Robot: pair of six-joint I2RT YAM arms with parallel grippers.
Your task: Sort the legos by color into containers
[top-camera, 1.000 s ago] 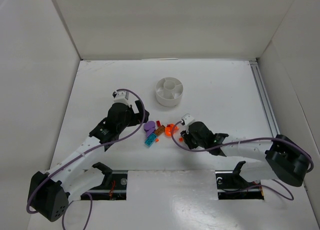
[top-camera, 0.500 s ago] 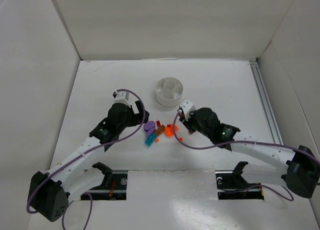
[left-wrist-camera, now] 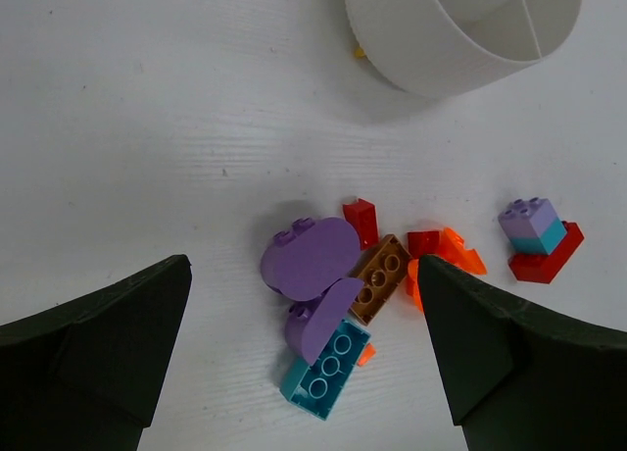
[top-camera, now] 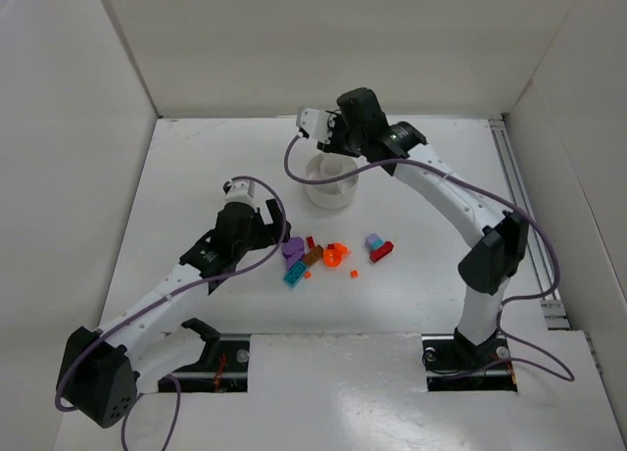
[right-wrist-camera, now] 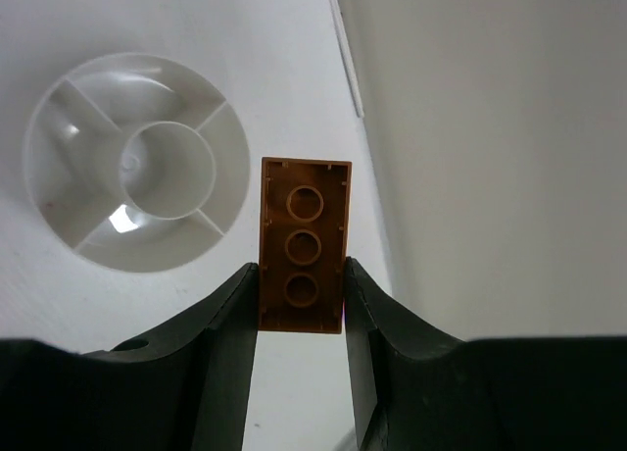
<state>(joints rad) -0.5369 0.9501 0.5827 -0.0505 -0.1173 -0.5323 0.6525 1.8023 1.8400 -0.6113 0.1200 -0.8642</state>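
- So the right gripper (right-wrist-camera: 302, 279) is closed down narrow on a brown brick (right-wrist-camera: 304, 211); its fingers (right-wrist-camera: 235, 314) press the two long sides, and the hollow underside with three round tubes faces the wrist camera
- that brick hangs above the table just beside the rim of the white dish (right-wrist-camera: 57, 224); in the right wrist view it sits off the edge on the wall side, not over any wedge or the centre well
- in the top view the right arm (top-camera: 436, 181) is stretched far out across the dish toward the back wall
- the left gripper (left-wrist-camera: 302, 265) hovers over the loose pile with its fingers spread wide, holding nothing
- under it, a round purple piece (left-wrist-camera: 312, 257) touches a second purple piece (left-wrist-camera: 315, 331), which leans on a teal brick (left-wrist-camera: 323, 380); another brown one (left-wrist-camera: 380, 277) lies right against them, with a small red piece (left-wrist-camera: 361, 219) just beside it and an orange cluster (left-wrist-camera: 443, 258) on the far side
- a bit apart from that lot sits a lilac-over-teal stack (left-wrist-camera: 534, 227) on a red plate (left-wrist-camera: 549, 260)
- the whole pile is near the dish but not touching it, on the arms' side
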